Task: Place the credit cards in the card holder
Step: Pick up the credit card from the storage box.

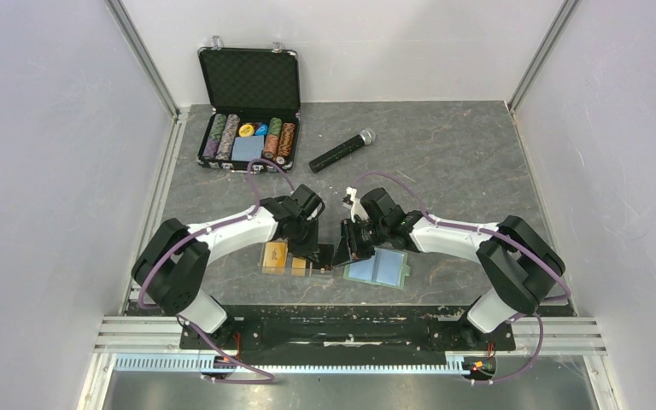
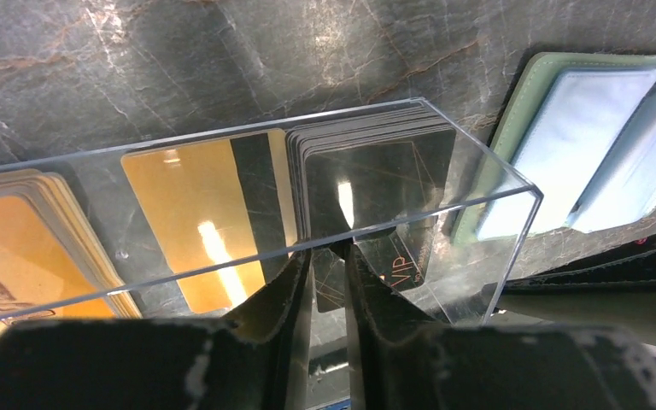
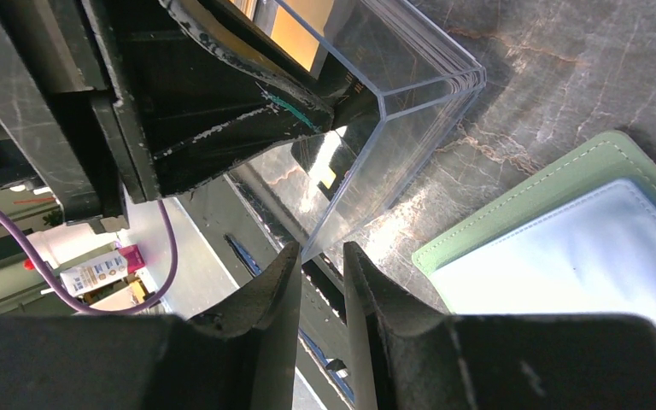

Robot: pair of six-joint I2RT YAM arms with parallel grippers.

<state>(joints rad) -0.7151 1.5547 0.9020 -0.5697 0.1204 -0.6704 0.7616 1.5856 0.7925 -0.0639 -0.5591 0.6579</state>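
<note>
A clear plastic tray (image 1: 266, 266) (image 2: 94, 289) (image 3: 410, 111) holds the credit cards: an orange pile (image 2: 17, 248), a gold-tan card (image 2: 188, 196) and a black stack (image 2: 367, 166). One black card marked VIP (image 2: 406, 265) lies askew at the tray's near wall. My left gripper (image 1: 314, 254) (image 2: 329, 260) hovers over it, open by a narrow gap, with the card's face showing between the fingers. The card holder (image 1: 378, 267) (image 2: 581, 154) (image 3: 581, 248) lies open just right of the tray, light blue inside. My right gripper (image 1: 347, 252) (image 3: 323, 254) is slightly open at the tray's right corner, which reaches one fingertip.
An open black case of poker chips (image 1: 249, 111) stands at the back left. A black microphone (image 1: 342, 150) lies behind the arms. The metal rail (image 1: 350, 329) runs along the table's near edge, and white walls close in both sides.
</note>
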